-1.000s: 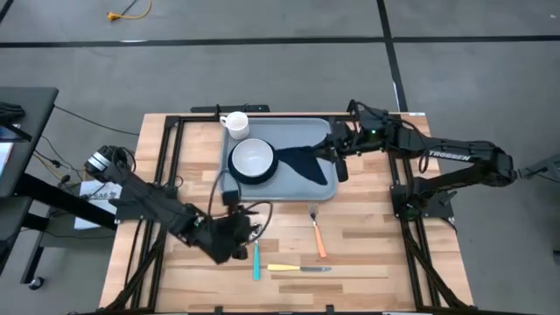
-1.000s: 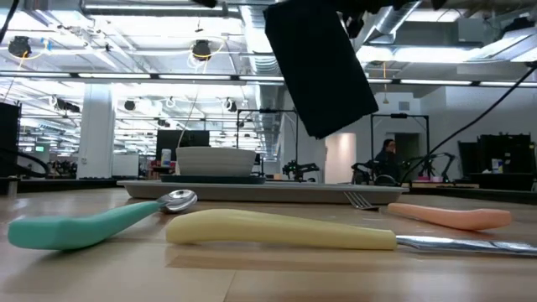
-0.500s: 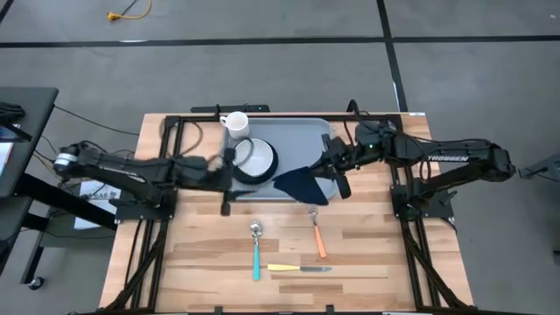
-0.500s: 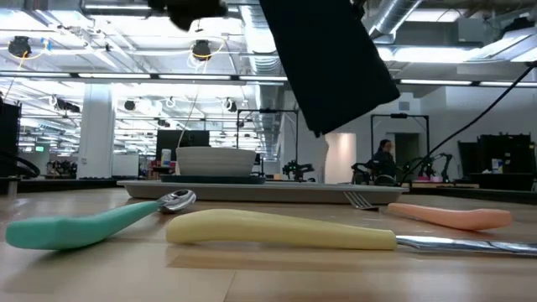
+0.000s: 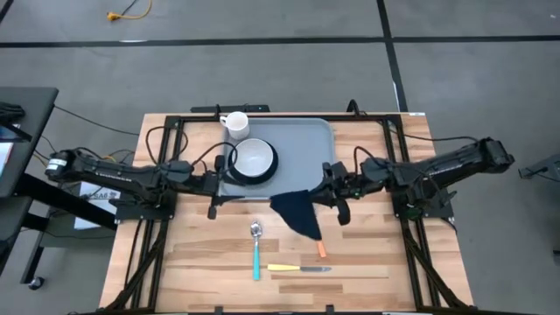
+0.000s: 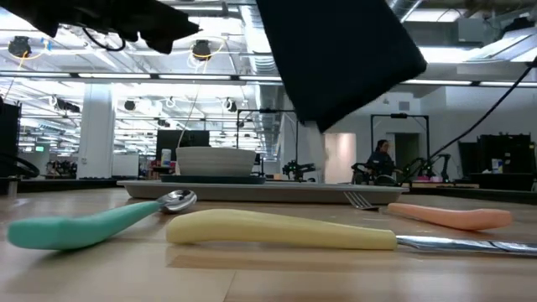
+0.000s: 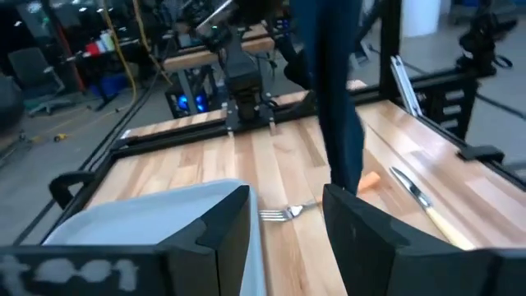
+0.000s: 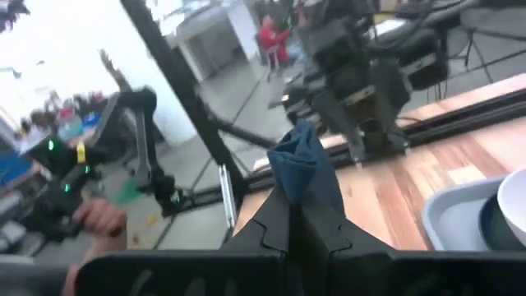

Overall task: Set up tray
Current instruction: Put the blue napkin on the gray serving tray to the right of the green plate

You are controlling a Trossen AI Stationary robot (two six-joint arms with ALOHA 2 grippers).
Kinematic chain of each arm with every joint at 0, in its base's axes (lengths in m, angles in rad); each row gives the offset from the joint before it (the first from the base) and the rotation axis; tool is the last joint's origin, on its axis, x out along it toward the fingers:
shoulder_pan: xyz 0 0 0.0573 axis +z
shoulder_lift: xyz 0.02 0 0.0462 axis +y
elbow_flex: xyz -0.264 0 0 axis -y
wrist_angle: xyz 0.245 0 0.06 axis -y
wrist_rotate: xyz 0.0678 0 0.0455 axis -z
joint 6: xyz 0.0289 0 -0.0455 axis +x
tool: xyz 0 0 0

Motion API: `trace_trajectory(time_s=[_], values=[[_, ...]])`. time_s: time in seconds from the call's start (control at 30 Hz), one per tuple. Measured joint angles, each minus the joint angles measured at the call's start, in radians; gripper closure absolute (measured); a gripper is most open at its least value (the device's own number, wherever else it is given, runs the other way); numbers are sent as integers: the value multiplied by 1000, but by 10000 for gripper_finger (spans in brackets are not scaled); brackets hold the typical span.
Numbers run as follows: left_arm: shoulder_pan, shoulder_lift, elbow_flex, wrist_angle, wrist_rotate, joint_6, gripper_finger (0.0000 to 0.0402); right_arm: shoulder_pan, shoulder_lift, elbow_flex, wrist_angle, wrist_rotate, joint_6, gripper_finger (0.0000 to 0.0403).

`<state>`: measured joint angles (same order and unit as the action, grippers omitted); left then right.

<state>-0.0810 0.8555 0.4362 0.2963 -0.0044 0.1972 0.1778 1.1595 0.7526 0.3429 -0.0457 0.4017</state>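
Tray [image 5: 302, 149] length runs left to right across the table's [image 5: 367, 254] far half, its short sides facing the two arms. It is a large, flat, light grey-blue rectangle with rounded corners and a low raised rim; a white bowl [image 5: 253, 157] on a dark plate [image 5: 268, 171] sits on its left part, and a white mug [image 5: 235, 124] stands at its far-left corner. The right gripper [image 5: 325, 194] is pinched closed on a dark navy napkin [image 5: 297, 213], which hangs above the wood just in front of the tray, over the orange-handled fork [image 5: 319, 248]. The left gripper [image 5: 219, 183] sits at the tray's near-left corner with its fingers [image 7: 222, 230] spread, holding nothing. A second ago the napkin lay over the tray's right part and the left gripper was down by the teal spoon [image 5: 255, 254]; both have since shifted. A yellow-handled knife [image 5: 297, 269] lies nearest the front edge.
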Motion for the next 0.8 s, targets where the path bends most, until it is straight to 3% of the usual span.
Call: trace_trajectory(time_s=[0.2,0.4,0.8], values=[[-1,-8,0,21,-3,80,258,-65,49,-155,224,44,114,403],[5,-7,0,20,-14,139,258,-168,158,-286,459,-45,222,403],[12,-7,1,28,-47,134,258,-529,289,-300,412,-356,207,403]])
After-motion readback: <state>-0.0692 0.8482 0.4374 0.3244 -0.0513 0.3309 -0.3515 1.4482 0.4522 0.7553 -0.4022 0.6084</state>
